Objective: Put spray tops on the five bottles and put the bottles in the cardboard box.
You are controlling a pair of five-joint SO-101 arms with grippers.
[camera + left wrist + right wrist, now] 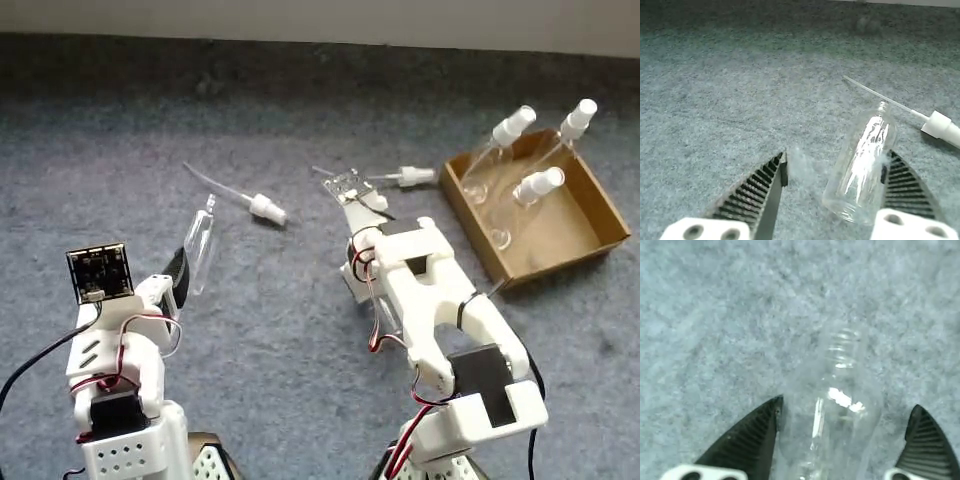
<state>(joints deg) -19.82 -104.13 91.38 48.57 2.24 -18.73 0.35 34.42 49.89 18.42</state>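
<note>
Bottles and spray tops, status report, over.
Left gripper open, bare bottle beside one finger. Right gripper open, second bare bottle between its fingers. Three capped bottles in cardboard box; two spray tops loose on carpet.

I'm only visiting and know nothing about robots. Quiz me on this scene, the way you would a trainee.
1. How many capped bottles are in the box? A) two B) three C) five
2. True or false: two spray tops lie loose on the carpet, outside the box.
3. Fill in: the right tool is ___ around an uncapped bottle.

Key: 1 B; 2 true; 3 open.
</note>
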